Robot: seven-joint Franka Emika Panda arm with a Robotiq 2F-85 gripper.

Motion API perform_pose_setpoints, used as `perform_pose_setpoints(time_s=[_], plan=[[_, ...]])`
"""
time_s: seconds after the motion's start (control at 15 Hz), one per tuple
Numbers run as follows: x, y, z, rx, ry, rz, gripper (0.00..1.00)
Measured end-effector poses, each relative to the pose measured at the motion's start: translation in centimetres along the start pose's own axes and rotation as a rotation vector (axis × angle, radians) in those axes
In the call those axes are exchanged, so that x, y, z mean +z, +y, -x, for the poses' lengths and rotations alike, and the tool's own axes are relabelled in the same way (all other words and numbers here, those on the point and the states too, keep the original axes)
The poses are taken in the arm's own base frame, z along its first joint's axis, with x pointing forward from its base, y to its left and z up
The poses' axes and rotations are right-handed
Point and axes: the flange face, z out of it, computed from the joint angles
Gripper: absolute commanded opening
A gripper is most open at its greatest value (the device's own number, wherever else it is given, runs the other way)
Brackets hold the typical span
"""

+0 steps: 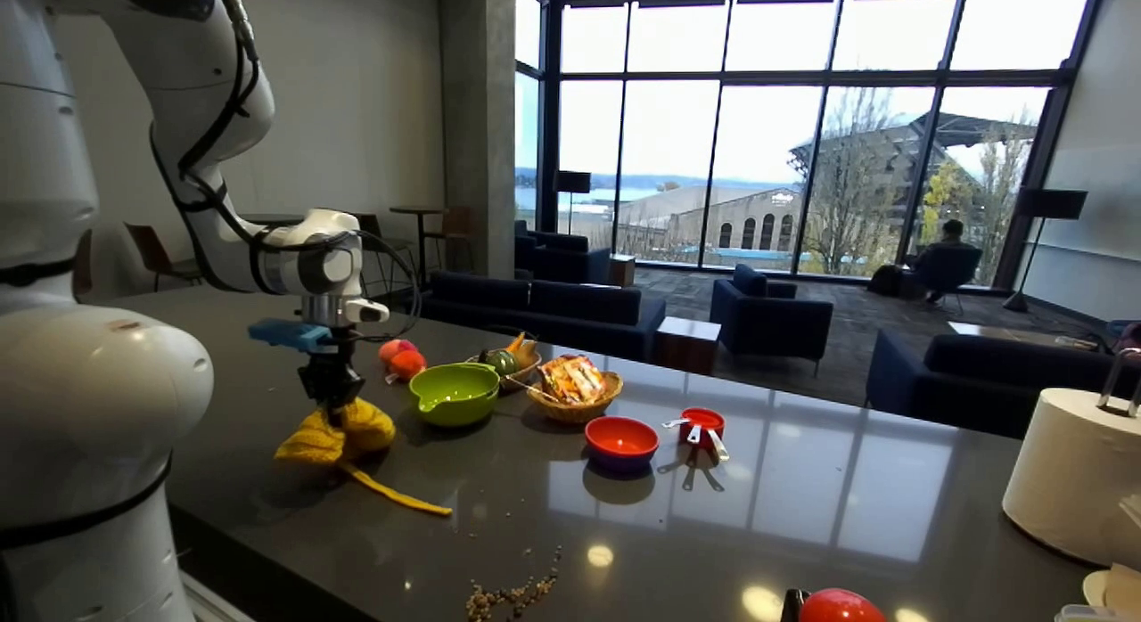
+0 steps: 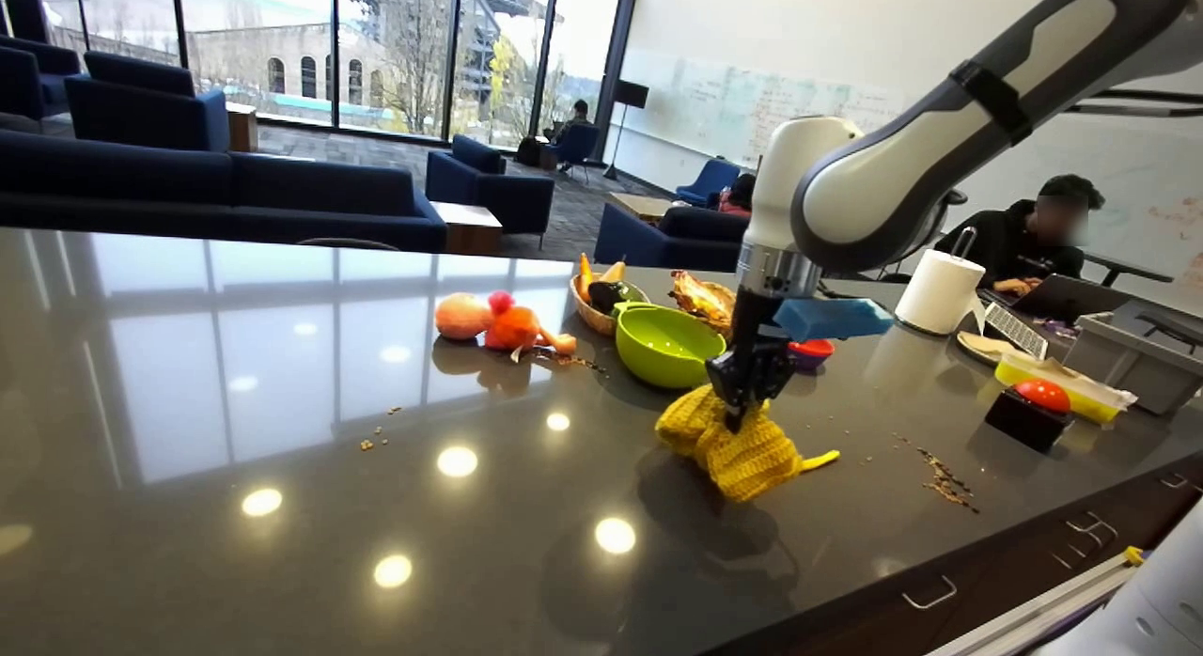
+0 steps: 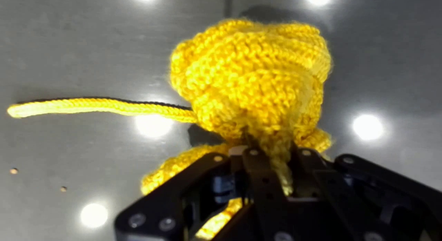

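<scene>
In the wrist view, we see the gripper (image 3: pixel 274 149) clamped on a yellow knitted piece (image 3: pixel 252 75), a pinch of fabric rising between its black fingers (image 3: pixel 257 161). Both exterior views show us just dark fingers pressed into the folds; whether the underside touches the bench (image 2: pixel 282 581), we cannot tell. The piece is between the bench's drawer-side and lounge-side edges, a thin strap (image 3: pixel 86 106) trailing from it.

In an exterior view, we find red measuring cups (image 1: pixel 702 421) just beside a red-lined purple bowl (image 1: pixel 621 457); in an exterior view, the gripper and a blue block (image 2: pixel 832 318) on the wrist partly cover that bowl. A grey bin (image 2: pixel 1128 360) and a black box (image 2: pixel 1029 421) with a red dome (image 2: pixel 1043 395) also come into our sight.

Toward the lounge-side edge, a green bowl (image 1: pixel 455 399) hides part of a basket (image 2: pixel 588 314) of gourds (image 1: pixel 502 362). Near it are a wicker basket (image 1: pixel 579 413) of packaged snacks (image 1: pixel 570 379) and round orange items (image 2: pixel 463 316).

Brown grains (image 1: pixel 481 598) dot the dark, glossy surface, which mirrors ceiling lights and tall windows (image 1: pixel 784 123). Past the bench, we see navy sofas (image 2: pixel 310 200), a whiteboard (image 2: pixel 710 97) and a person in black (image 2: pixel 1024 233) at a laptop (image 2: pixel 1062 304).
</scene>
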Motion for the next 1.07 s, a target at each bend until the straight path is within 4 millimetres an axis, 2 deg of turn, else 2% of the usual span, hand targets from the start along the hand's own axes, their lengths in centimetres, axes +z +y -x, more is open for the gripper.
perform_pose_setpoints(time_s=[0.33,0.6,0.8,1.0,1.07], plan=[[-1.8,-8.3,-1.3,-0.136,0.036,-0.056,0.04],[-2.2,-13.3,-3.4,-0.26,0.054,-0.098,0.04],[-1.7,-16.9,-5.3,-0.364,0.067,-0.14,0.04],[-0.4,-20.4,-7.2,-0.451,0.065,-0.181,0.04],[0.3,-21.3,-7.8,-0.469,0.061,-0.193,0.15]])
